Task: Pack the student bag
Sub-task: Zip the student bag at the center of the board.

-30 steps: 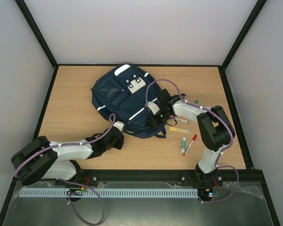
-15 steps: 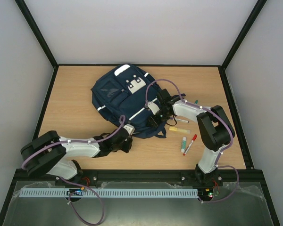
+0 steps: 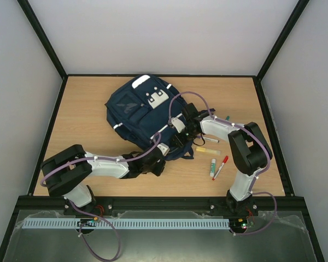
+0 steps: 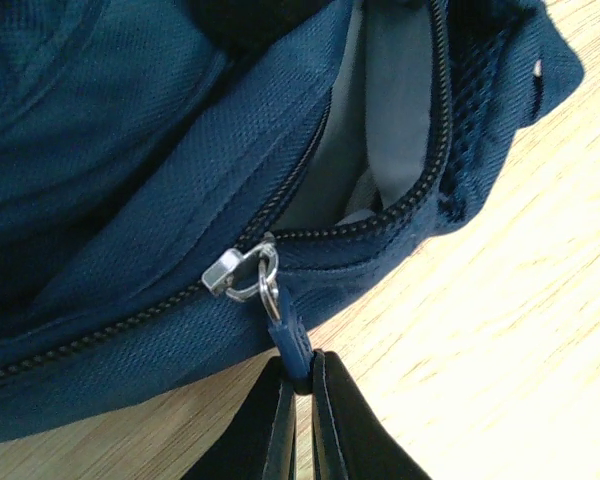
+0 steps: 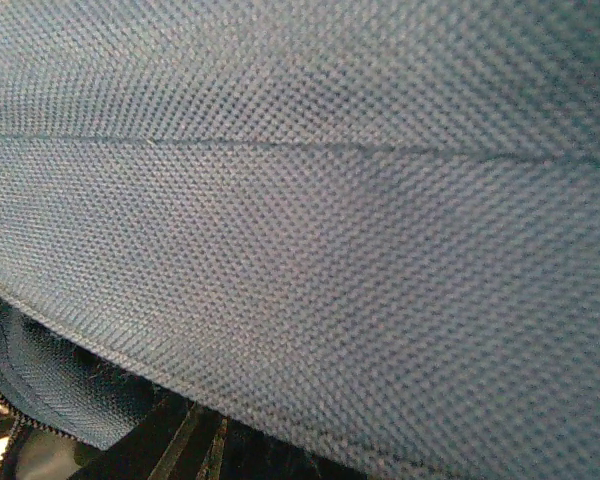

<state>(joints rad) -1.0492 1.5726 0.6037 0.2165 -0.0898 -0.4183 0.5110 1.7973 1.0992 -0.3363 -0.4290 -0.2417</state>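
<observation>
The student bag (image 3: 138, 111) is a navy backpack lying flat mid-table. My left gripper (image 3: 159, 164) is at its near edge. In the left wrist view it is shut (image 4: 302, 388) on the blue zipper pull tab (image 4: 286, 335), which hangs from a silver slider (image 4: 232, 272). Right of the slider the zipper is parted and shows pale lining (image 4: 380, 130). My right gripper (image 3: 180, 136) is at the bag's right edge. Navy fabric (image 5: 310, 200) fills the right wrist view, with its dark fingers (image 5: 180, 445) closed at the fabric's lower edge.
Loose on the wood to the right of the bag lie a yellow highlighter (image 3: 208, 149), a white marker (image 3: 210, 140), a white-green marker (image 3: 212, 167) and a red pen (image 3: 221, 167). Black frame rails border the table.
My left gripper has slid right along the bag's near edge, from the lower left corner toward the right arm. The right arm has stayed put.
</observation>
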